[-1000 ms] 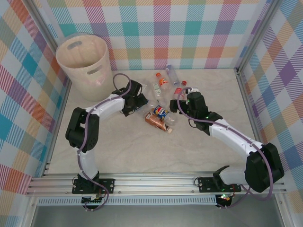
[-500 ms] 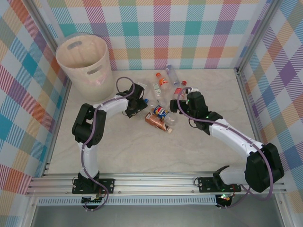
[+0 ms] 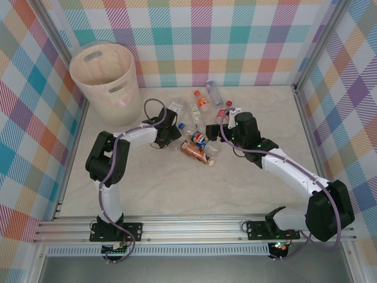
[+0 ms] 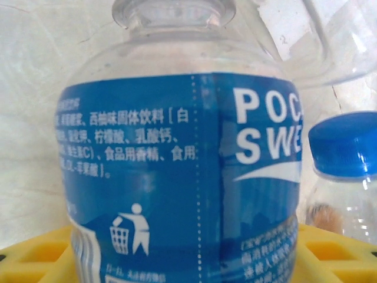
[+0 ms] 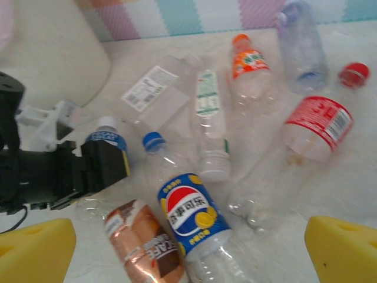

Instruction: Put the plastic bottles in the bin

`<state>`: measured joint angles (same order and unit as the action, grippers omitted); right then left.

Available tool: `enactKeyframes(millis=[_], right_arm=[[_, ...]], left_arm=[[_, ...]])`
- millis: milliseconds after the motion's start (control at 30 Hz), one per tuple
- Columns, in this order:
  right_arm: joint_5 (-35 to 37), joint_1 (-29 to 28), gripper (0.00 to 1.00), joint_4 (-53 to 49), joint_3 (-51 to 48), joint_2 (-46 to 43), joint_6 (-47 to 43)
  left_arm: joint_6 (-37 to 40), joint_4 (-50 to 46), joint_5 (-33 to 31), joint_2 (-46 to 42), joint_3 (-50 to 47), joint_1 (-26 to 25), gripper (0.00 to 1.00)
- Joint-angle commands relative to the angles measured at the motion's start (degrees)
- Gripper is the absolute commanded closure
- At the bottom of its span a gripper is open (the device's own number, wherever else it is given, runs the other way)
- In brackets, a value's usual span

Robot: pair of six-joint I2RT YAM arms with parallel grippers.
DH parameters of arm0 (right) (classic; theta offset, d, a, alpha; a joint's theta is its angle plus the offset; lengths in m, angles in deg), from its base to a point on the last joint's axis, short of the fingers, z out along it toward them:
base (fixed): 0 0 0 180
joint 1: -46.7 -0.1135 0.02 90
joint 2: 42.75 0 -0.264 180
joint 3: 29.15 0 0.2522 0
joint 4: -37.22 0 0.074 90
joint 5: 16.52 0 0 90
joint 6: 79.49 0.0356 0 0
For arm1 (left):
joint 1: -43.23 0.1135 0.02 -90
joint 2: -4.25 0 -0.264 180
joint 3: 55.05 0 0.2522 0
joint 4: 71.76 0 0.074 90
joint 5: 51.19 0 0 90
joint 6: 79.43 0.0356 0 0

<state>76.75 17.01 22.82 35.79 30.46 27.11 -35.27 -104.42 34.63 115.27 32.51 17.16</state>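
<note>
Blue-labelled Pocari Sweat bottle (image 4: pixel 182 171) sits toward the worktop's (image 3: pixel 177 188) far edge, between the jaws of the left gripper (image 3: pixel 169 135); whether they already pinch it I cannot tell. The other plastic bottles (image 3: pixel 201 132) lie scattered just beside it, under the wide-spread right gripper (image 5: pixel 188 247). The bin (image 3: pixel 106 94) in the far left corner looks empty, so nearly everything is left to do

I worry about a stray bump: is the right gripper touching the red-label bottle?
Apart. The right wrist view shows bare table between the red-label bottle and the right gripper, its jaws open.
</note>
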Motion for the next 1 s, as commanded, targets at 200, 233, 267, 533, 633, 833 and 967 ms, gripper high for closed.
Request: enactKeyframes(millis=[200,233,267,533,633,833,967], right_arm=[[-12.1,0.1,0.00,12.0,-2.5,-5.2,-4.2],[-12.6,0.1,0.00,12.4,-2.5,-5.5,-4.5],[-13.1,0.1,0.00,12.7,-2.4,-5.7,-4.9],[-14.1,0.1,0.00,16.4,-2.7,-8.5,-5.0],[-13.7,0.1,0.00,16.1,-2.5,-9.3,-5.1],[-14.4,0.1,0.00,16.0,-2.4,-10.8,-4.0],[-14.7,0.1,0.00,15.6,-2.4,-11.3,-4.0]], left_arm=[[9.9,1.2,0.0,-10.5,-0.4,0.3,0.41],[10.7,1.1,0.3,-11.0,0.0,0.4,0.42],[11.6,0.6,0.8,-11.5,0.5,0.3,0.43],[15.2,-0.7,6.3,-14.0,5.6,0.4,0.44],[16.6,2.5,8.9,-15.8,6.8,0.4,0.44],[20.6,7.2,13.9,-16.9,13.2,0.3,0.44],[22.9,10.4,11.9,-18.7,15.3,0.4,0.44]])
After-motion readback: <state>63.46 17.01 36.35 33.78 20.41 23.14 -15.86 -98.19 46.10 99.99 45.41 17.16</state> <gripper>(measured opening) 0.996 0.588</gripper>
